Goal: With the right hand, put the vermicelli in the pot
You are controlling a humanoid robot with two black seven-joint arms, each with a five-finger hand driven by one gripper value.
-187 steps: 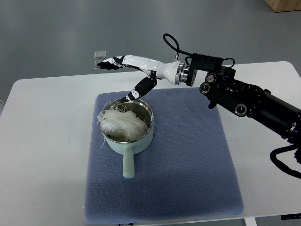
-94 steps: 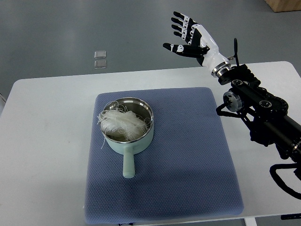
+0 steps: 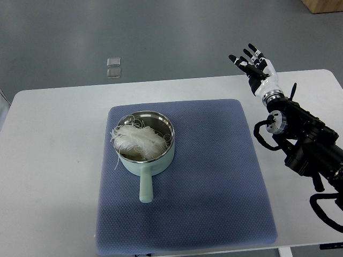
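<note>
Judging by the layout, we take the placing as done: the vermicelli (image 3: 137, 140) sits heaped in the pot (image 3: 147, 160) at the mat's (image 3: 214, 182) ten o'clock, some strands over the rim. Our right hand (image 3: 256, 68) hangs at two o'clock, well apart, fingers spread, empty. Nothing blocks it; only parking remains.

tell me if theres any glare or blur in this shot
Top view: sharp overall, even soft lighting; the pot rim shows a mild shine, vermicelli strands stay distinct; faint shadows on the mat; right hand shows no motion blur.
</note>
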